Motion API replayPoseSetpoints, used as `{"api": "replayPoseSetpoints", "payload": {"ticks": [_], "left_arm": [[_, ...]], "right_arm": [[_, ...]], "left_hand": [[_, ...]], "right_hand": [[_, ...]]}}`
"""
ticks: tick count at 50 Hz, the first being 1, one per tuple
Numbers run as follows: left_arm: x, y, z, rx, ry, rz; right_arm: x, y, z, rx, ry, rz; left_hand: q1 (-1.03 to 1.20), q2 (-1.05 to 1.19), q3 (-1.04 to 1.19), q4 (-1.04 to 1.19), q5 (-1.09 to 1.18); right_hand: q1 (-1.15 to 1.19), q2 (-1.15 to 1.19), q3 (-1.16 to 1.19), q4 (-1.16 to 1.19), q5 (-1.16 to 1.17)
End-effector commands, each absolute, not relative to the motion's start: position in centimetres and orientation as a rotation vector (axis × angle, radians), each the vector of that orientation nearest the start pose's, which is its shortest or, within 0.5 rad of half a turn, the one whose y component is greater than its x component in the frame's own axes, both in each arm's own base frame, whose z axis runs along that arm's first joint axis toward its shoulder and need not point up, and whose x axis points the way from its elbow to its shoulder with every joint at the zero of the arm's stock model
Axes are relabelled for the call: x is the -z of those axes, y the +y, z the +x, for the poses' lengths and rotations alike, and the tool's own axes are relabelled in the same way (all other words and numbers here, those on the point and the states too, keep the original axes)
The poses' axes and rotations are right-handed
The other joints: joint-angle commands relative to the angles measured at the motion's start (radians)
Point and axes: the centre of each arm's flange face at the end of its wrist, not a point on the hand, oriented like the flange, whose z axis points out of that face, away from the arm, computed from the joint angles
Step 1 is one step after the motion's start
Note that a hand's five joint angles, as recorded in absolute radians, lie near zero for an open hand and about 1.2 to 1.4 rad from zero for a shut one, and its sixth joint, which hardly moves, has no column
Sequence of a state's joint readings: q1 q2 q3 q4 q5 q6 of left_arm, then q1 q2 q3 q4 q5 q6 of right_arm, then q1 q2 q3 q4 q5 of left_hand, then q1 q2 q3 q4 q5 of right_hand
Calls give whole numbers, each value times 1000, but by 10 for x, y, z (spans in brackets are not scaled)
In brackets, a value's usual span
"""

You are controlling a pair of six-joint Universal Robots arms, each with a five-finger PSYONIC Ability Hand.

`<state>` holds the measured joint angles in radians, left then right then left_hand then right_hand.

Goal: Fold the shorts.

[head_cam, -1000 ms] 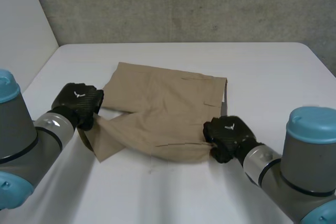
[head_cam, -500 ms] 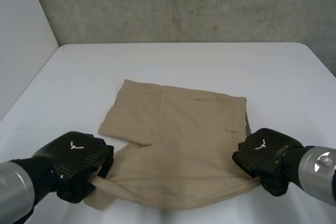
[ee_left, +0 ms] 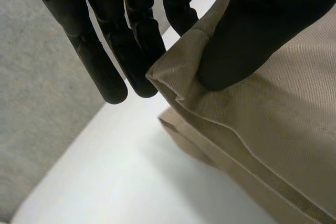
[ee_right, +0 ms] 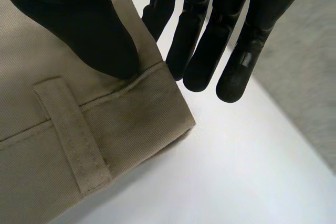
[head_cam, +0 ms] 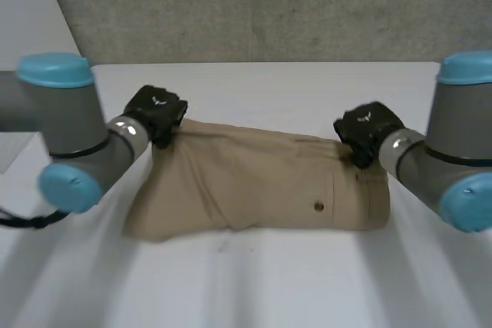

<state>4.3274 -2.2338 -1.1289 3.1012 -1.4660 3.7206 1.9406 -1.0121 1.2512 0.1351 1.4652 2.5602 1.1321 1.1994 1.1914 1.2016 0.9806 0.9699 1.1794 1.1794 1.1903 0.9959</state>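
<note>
Now the shorts (head_cam: 254,182) lie doubled on the desk (head_cam: 254,289), with the left hand (head_cam: 157,111) and the right hand (head_cam: 367,128) each pinching a far corner between thumb and straight fingers (ee_left: 97,61), probably so that the upper layer settles evenly over the lower.

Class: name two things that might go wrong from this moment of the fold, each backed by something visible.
1. The left hand and right hand pinch the shorts only at the far corners, so cloth may slip out.
2. By the left hand the layers look offset, so letting go here may leave an uneven fold.
</note>
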Motion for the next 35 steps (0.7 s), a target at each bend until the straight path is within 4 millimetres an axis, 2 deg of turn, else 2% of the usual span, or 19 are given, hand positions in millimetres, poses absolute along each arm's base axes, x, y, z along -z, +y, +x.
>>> {"api": "replayPoseSetpoints", "payload": {"ticks": [1,8,10,14,15,16,17,18,19,20,22,23,26,27,30,32,33,35], "left_arm": [[-166,-377,-319,1988,1927,1273],[-147,-406,-332,2155,1708,1190],[-144,-412,-335,2189,1657,1163],[-138,-416,-338,2218,1621,1149],[-136,-416,-339,2223,1616,1152],[-135,-415,-339,2227,1613,1152],[-133,-414,-341,2242,1597,1148],[-133,-412,-343,2252,1591,1146],[-132,-409,-346,2260,1584,1146],[-128,-400,-352,2275,1576,1170],[-127,-392,-357,2295,1563,1177],[-135,-386,-360,2325,1533,1170],[-154,-378,-358,2368,1483,1135],[-165,-373,-354,2376,1479,1121],[-173,-362,-349,2372,1491,1127],[-177,-351,-341,2344,1524,1130],[-181,-343,-334,2322,1554,1121],[-184,-335,-327,2298,1591,1107]], "right_arm": [[-176,-345,287,1994,2235,-1218],[-152,-367,302,2180,2135,-1207],[-140,-374,306,2232,2100,-1252],[-118,-374,316,2250,2073,-1383],[-115,-374,318,2250,2067,-1411],[-113,-374,319,2252,2065,-1427],[-113,-375,318,2268,2075,-1435],[-114,-376,318,2278,2079,-1425],[-122,-378,317,2317,2087,-1378],[-128,-378,317,2339,2085,-1344],[-147,-376,315,2379,2069,-1260],[-169,-373,313,2412,2043,-1166],[-198,-365,308,2428,2007,-1035],[-213,-358,302,2424,1998,-966],[-238,-338,292,2376,1997,-912],[-242,-325,289,2312,2015,-934],[-240,-314,285,2225,2047,-970],[-229,-305,279,2114,2106,-1008]], "left_hand": [[264,197,205,195,241],[264,197,205,195,241],[264,197,205,195,241],[264,197,205,195,241],[264,197,205,195,241],[264,197,205,195,241],[-67,-134,-126,-136,-90],[-526,-594,-586,-596,-549],[-915,-982,-974,-984,-938],[-866,-934,-926,-936,-889],[-958,-1025,-1017,-1027,-981],[-958,-1025,-1017,-1027,-981],[-958,-1025,-1017,-1027,-981],[-958,-1025,-1017,-1027,-981],[-958,-1025,-1017,-1027,-981],[-958,-1025,-1017,-1027,-981],[-958,-1025,-1017,-1027,-981],[-958,-1025,-1017,-1027,-981]], "right_hand": [[426,217,217,206,226],[426,217,217,206,226],[426,217,217,206,226],[426,217,217,206,226],[215,6,6,-5,15],[-141,-351,-351,-362,-342],[-795,-1005,-1005,-1016,-996],[-795,-1005,-1005,-1016,-996],[-795,-1005,-1005,-1016,-996],[-795,-1005,-1005,-1016,-996],[-795,-1005,-1005,-1016,-996],[-795,-1005,-1005,-1016,-996],[-795,-1005,-1005,-1016,-996],[-795,-1005,-1005,-1016,-996],[-795,-1005,-1005,-1016,-996],[-795,-1005,-1005,-1016,-996],[-795,-1005,-1005,-1016,-996],[-795,-1005,-1005,-1016,-996]]}}
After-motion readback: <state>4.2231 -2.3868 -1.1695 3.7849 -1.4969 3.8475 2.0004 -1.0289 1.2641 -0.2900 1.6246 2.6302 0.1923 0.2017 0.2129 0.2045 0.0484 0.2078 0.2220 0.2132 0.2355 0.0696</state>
